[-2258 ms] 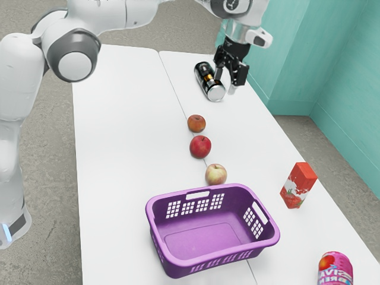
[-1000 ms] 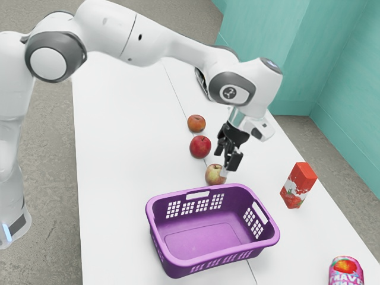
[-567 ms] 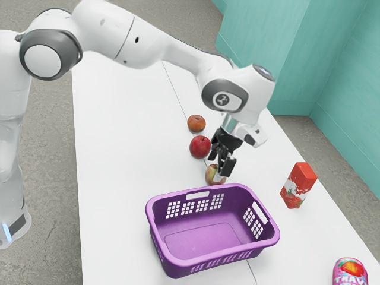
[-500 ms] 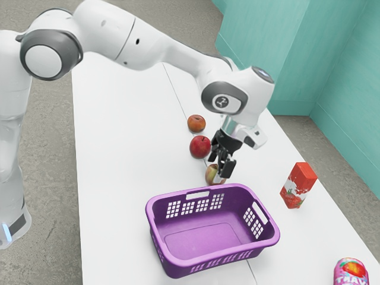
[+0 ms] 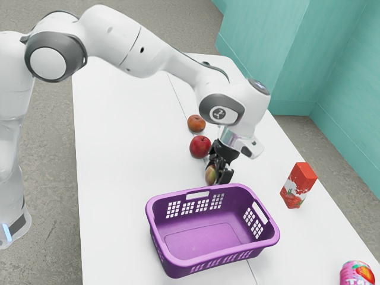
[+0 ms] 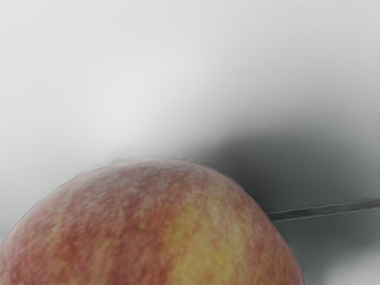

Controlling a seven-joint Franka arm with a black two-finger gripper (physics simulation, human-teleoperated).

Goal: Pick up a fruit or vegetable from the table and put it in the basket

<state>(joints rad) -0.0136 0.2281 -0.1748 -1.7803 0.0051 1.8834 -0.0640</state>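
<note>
Far, on table point(image 5: 124, 148), brown-orange fruit point(image 5: 196, 123) is placed; nearer, red apple point(image 5: 200, 146). Yellow-red apple point(image 5: 210, 175) is partly hidden by gripper point(image 5: 218, 172); whether it is clamped cannot be told. Nearer, purple basket point(image 5: 202, 240) is placed. At exterior view's right, red carton point(image 5: 298, 185), pink can point(image 5: 357, 275) are seen.

Fruit point(image 5: 210, 174): round, mottled red with a yellow patch; partly hidden
Fruit's place: outside the basket point(image 5: 205, 237), near one long side
Basket's make: purple, rectangular, with rounded corners, grids of small openings and handle slots in the walls
Basket's pose: upright, open top facing up, on the white table point(image 5: 119, 148)
</note>
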